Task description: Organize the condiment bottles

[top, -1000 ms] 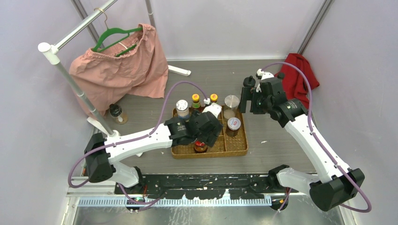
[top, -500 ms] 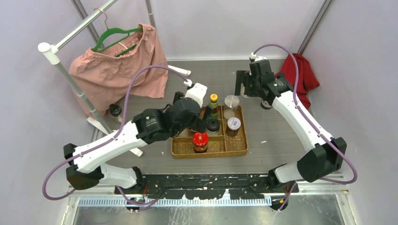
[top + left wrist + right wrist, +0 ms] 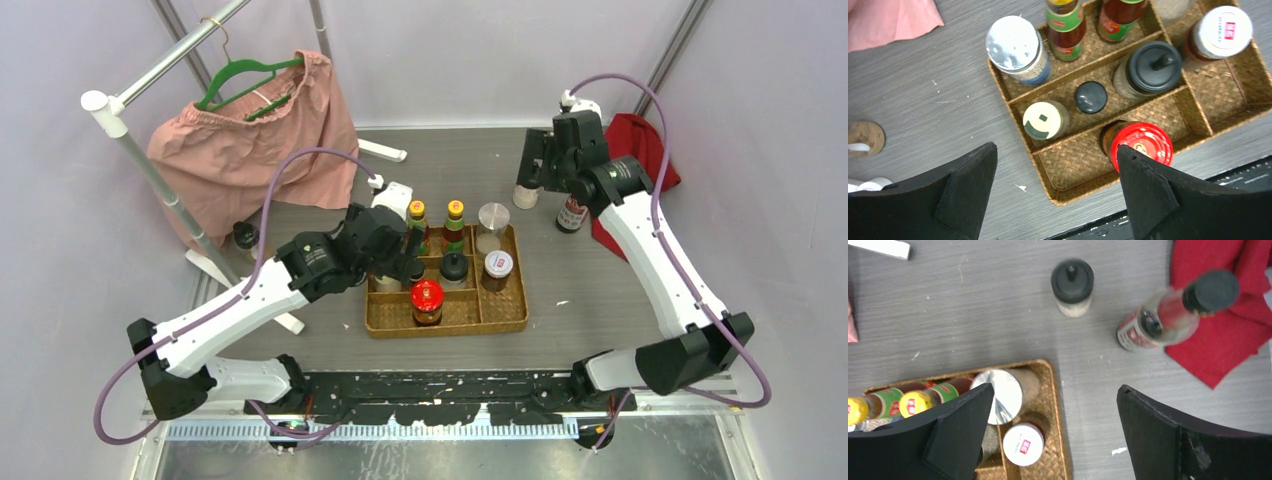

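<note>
Left claw (image 3: 1055,150) spread, empty above tray (image 3: 1083,192). Right claw (image 3: 1055,388) spread too, probably eyeing stray black-capped bottle (image 3: 1072,282) outside it.

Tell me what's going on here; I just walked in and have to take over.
Two arms are sorting bottles into a tray. Most stand in its compartments. The left gripper hovers open and empty over the tray's left side. The right gripper, also open and empty, hangs past the tray's far right corner, above a shaker and, by a red cloth, a black-capped bottle, both outside it on the table.
</note>
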